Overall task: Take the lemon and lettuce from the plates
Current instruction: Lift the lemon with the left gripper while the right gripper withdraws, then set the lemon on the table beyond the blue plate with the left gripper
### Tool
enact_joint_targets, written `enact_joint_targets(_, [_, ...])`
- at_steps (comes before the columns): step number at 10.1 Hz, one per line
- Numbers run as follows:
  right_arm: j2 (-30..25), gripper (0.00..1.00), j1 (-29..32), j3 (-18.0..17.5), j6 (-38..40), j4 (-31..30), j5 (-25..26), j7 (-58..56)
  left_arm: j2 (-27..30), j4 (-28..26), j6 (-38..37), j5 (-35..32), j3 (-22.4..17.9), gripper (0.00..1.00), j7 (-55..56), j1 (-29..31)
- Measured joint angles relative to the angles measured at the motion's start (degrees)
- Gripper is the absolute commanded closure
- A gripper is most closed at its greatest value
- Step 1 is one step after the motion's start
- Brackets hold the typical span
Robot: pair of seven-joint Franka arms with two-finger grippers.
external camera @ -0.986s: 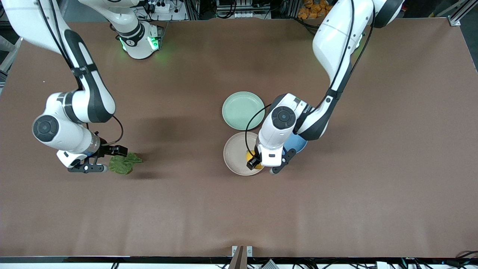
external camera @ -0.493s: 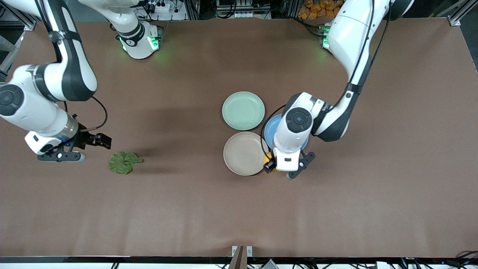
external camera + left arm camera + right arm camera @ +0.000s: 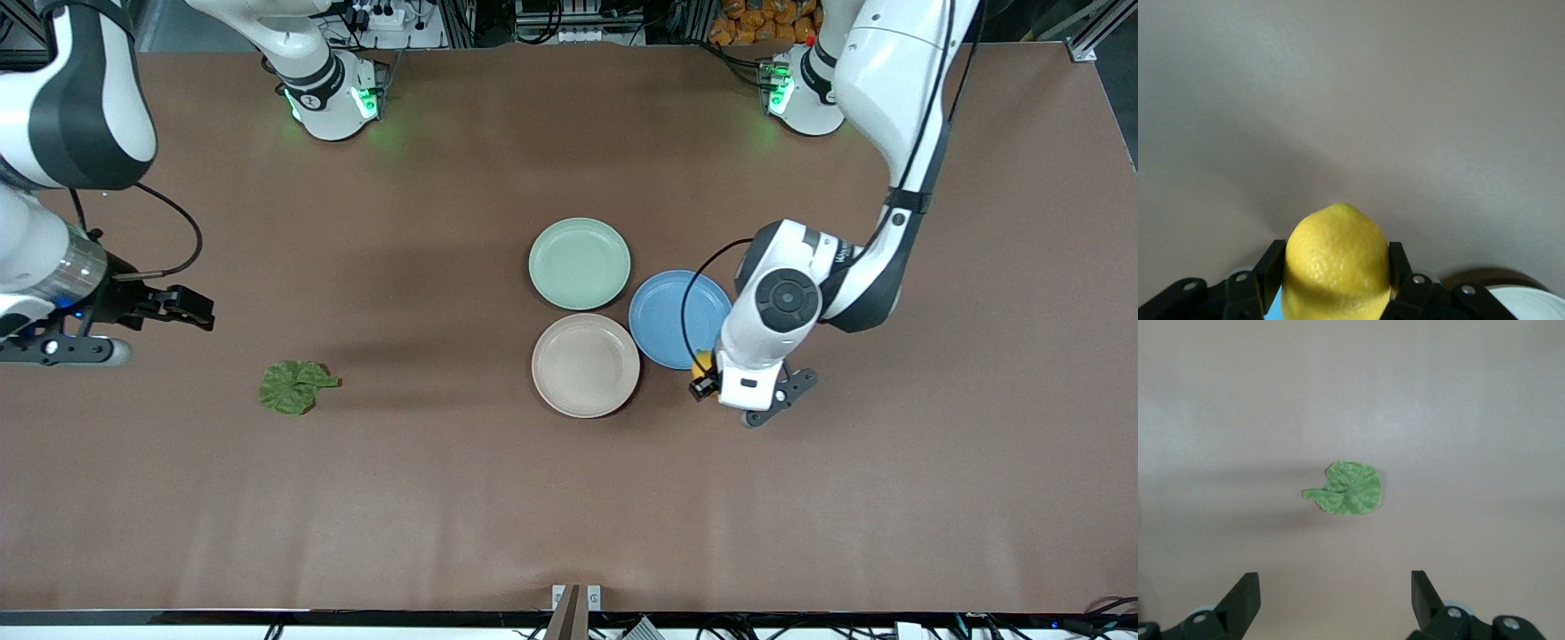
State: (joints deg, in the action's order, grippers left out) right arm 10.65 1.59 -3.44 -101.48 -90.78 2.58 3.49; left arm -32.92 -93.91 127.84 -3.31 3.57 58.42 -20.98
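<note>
Your left gripper (image 3: 722,391) is up in the air over bare table (image 3: 569,498), just off the blue plate (image 3: 671,316) at about that plate's 4 o'clock in the front view. It is clamped on the lemon (image 3: 1335,263): in the left wrist view both fingers (image 3: 1399,270) press against the fruit's sides and its yellow body fills the gap between them. From the front camera you see only a sliver of the lemon (image 3: 702,363) peeking out beside the wrist, at the blue plate's rim.

Your right gripper (image 3: 84,333) hangs over the table at the right arm's end, at roughly 10 o'clock from the lettuce (image 3: 293,387) in the front view and well apart from it. Its fingers (image 3: 1245,603) are spread wide with nothing between them; the right wrist view shows the lettuce (image 3: 1348,488) lying flat on the brown surface, clear of both fingertips.

The lettuce rests on the bare table, well away from all three plates and toward the right arm's end, a little nearer the front camera than the beige plate's centre. The mint-green plate (image 3: 580,263) sits at 12 o'clock from the beige plate (image 3: 585,364), farther from the front camera, their rims nearly touching. The blue plate lies beside both, toward the left arm's end, at about 2 o'clock from the beige one. All three plates hold nothing.
</note>
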Motion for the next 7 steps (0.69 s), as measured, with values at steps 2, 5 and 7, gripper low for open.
enact_joint_targets(2, [0.0,0.00,0.0,1.7,-0.1,0.7,0.0,0.0,3.1,-4.2,0.0,-0.1,0.0,1.00,-5.7,2.6])
enact_joint_targets(5, [-0.6,0.00,0.0,2.6,-0.7,3.1,-0.1,-0.1,9.3,-12.8,2.0,-0.1,0.0,1.00,-14.6,8.1])
enact_joint_targets(7, [-3.5,0.00,0.3,3.2,-0.5,3.5,-0.1,0.0,11.6,-16.8,3.5,-0.1,0.1,1.00,-19.0,10.5])
